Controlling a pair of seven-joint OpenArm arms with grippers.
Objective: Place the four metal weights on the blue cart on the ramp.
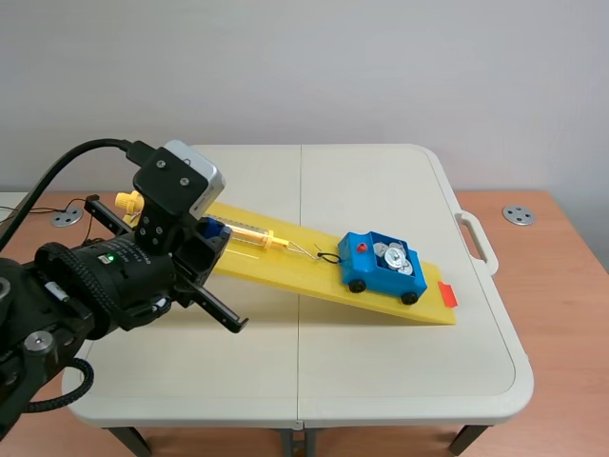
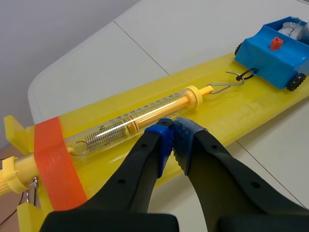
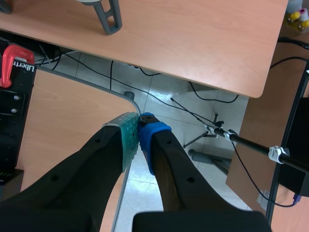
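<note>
The left gripper (image 2: 171,129) is clenched on nothing, its blue pads (image 2: 161,137) pressed together. Its tips sit at the near side of the scale (image 2: 140,113), a clear tube with a spring and a yellow plunger. Whether they touch the tube or hang just above it I cannot tell. The scale lies lengthwise on the yellow ramp (image 2: 227,104), which runs under and ahead of the gripper. Back beside the gripper's arm, a band of orange tape (image 2: 55,164) crosses the ramp over the scale's spring end. Ahead of the gripper, the scale's wire hook (image 2: 227,86) reaches to a black loop on the cart (image 2: 268,55). The blue cart stands on the ramp well ahead of the gripper, toward the low end, wheels on the yellow surface, with a red knob (image 2: 275,43) on its hood. The weights (image 1: 395,257) lie in the cart's bed, a heap of grey metal discs; how many is not clear from here. The ramp rests on the white counter (image 1: 381,362).

The right gripper (image 3: 139,128) is also clenched on nothing, green pad against blue. It hangs off the counter, over a tiled floor (image 3: 159,96) with cables (image 3: 203,116). A wooden desk (image 3: 203,38) lies ahead of it and a red clamp (image 3: 12,60) off to one side.
</note>
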